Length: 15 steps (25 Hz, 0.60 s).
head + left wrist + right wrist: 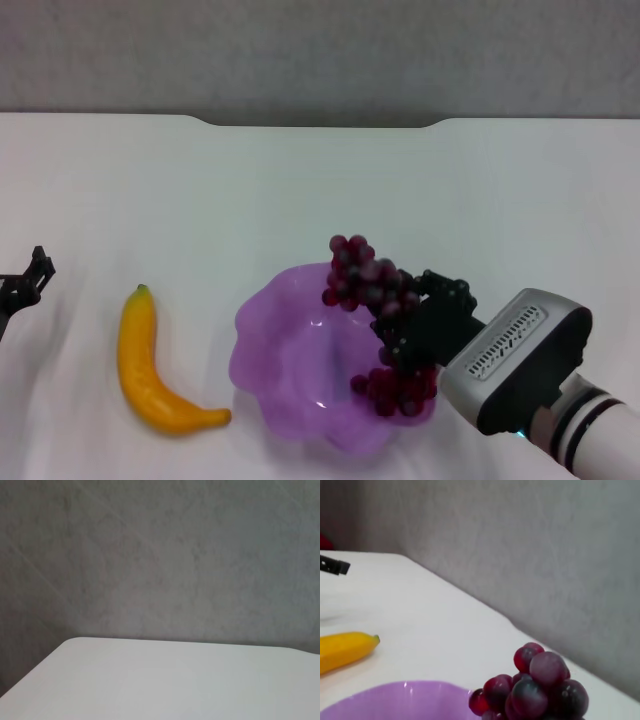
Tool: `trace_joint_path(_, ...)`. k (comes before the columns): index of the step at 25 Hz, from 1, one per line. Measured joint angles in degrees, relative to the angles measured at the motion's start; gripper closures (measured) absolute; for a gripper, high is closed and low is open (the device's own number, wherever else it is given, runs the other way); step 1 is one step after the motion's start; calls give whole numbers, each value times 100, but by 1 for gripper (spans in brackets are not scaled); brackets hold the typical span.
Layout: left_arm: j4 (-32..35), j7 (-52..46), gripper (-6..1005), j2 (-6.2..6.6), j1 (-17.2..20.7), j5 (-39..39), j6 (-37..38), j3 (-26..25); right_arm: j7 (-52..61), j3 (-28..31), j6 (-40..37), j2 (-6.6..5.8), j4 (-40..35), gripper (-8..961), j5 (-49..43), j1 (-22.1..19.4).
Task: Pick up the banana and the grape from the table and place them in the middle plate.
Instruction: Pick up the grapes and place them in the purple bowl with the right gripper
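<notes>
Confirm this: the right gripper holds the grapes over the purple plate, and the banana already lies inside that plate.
Not quite. The right gripper does hold the grapes over the purple plate, but the banana is not in it. The head view shows it lying on the table, on the plate's left side and apart from it.

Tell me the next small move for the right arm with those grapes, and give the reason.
Probably lower a little and open. The right gripper holds the grape over the right side of the middle plate, part of the bunch already hanging near the rim. The banana lies on the table to the plate's left, with the left gripper parked at the far left edge.
</notes>
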Motion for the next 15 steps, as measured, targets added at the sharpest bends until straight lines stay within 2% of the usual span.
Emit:
trace_joint_path(9, -26, -5, 106, -1, 3, -11, 10, -97, 226, 4, 823, -7, -232, 494, -9, 527)
trace_joint_path(15, -20, -9, 106, -1, 14, -11, 20, -129, 217, -20, 652, -6, -477, 493, -17, 545)
